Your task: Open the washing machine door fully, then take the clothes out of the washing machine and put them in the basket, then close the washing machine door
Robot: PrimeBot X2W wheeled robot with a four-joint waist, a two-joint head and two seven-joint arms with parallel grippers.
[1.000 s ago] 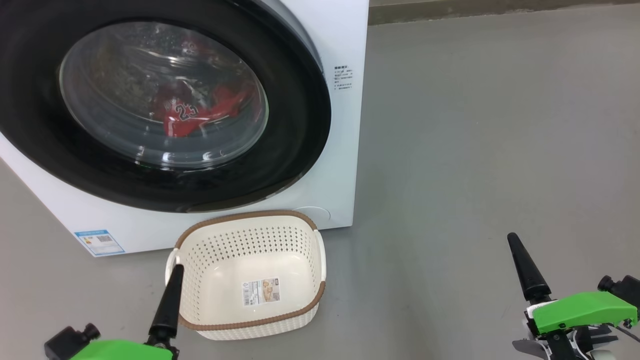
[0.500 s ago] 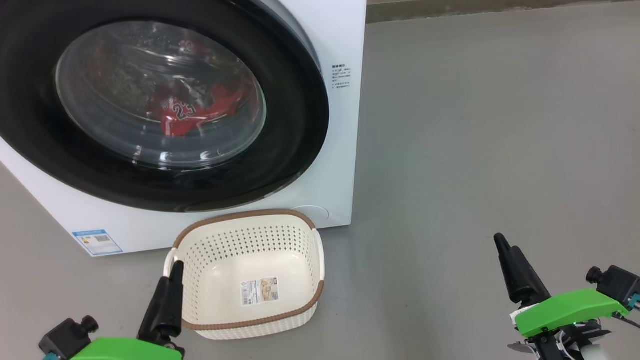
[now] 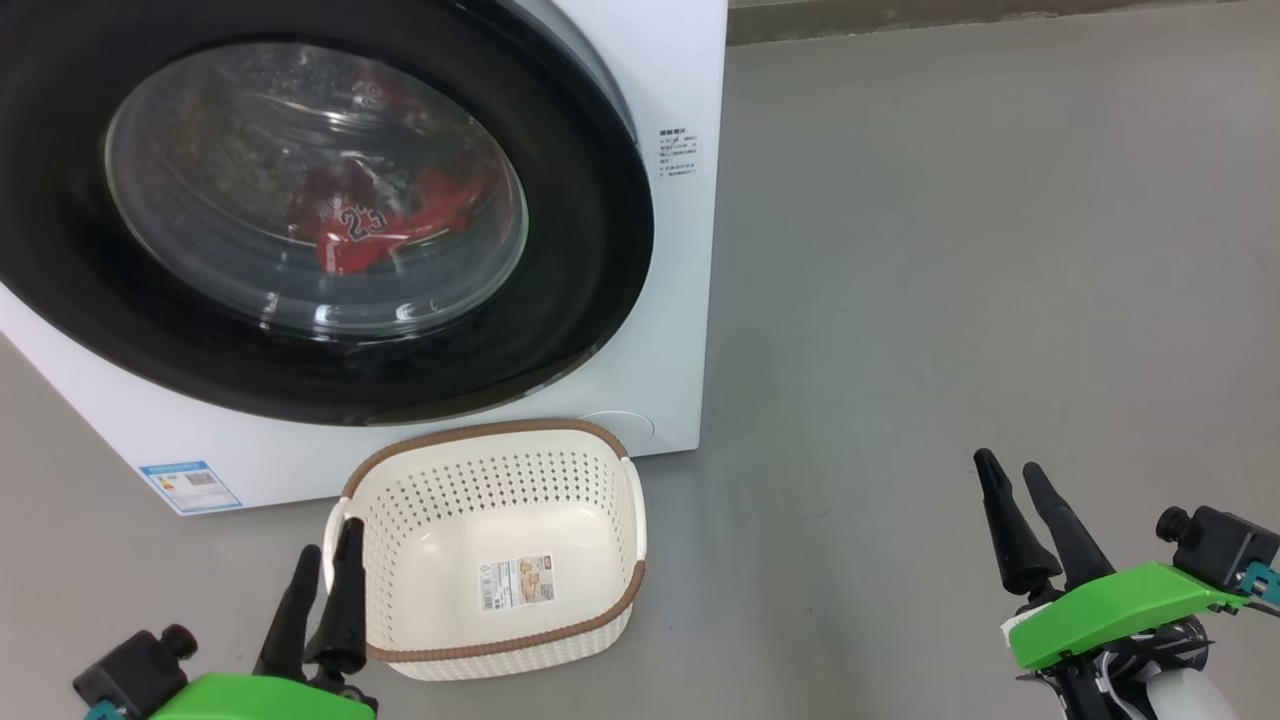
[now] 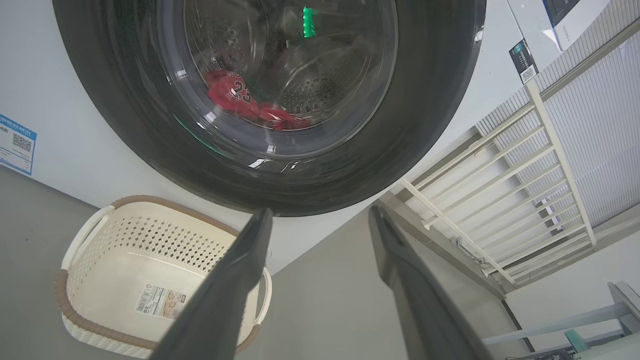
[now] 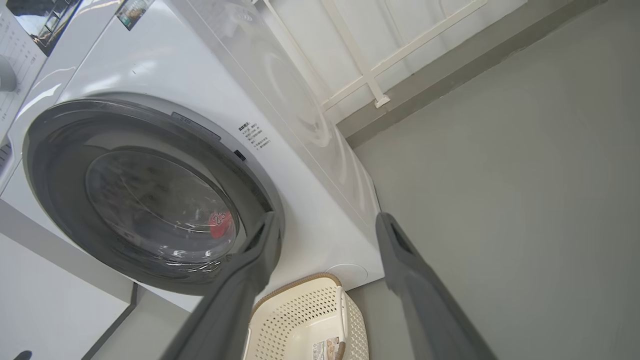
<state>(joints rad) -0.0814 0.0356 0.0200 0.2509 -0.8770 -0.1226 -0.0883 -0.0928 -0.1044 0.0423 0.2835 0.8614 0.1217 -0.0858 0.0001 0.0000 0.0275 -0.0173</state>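
The white washing machine [image 3: 680,300] [image 5: 310,165] fills the upper left of the head view. Its round black-rimmed door [image 3: 590,250] [image 4: 430,125] [image 5: 55,210] stands slightly ajar. Through the glass I see the red clothes [image 3: 360,235] [image 4: 235,95] [image 5: 220,225], one with a white 23. The cream basket [image 3: 600,480] [image 4: 100,280] [image 5: 300,305] stands on the floor just before the machine, with nothing but a label inside. My left gripper [image 3: 325,560] [image 4: 320,220] is open beside the basket's left rim. My right gripper [image 3: 1010,470] [image 5: 325,225] is open over bare floor at the lower right.
Grey floor [image 3: 950,250] stretches to the right of the machine. A white slatted frame [image 4: 500,175] leans by the wall right of the washer. A blue label [image 3: 190,485] sits low on the machine's front. A second white appliance [image 5: 30,45] stands beside the washer.
Both grippers have turned, so each now shows two fingers instead of one. The right gripper has shifted slightly left and up. The camera has drifted a little.
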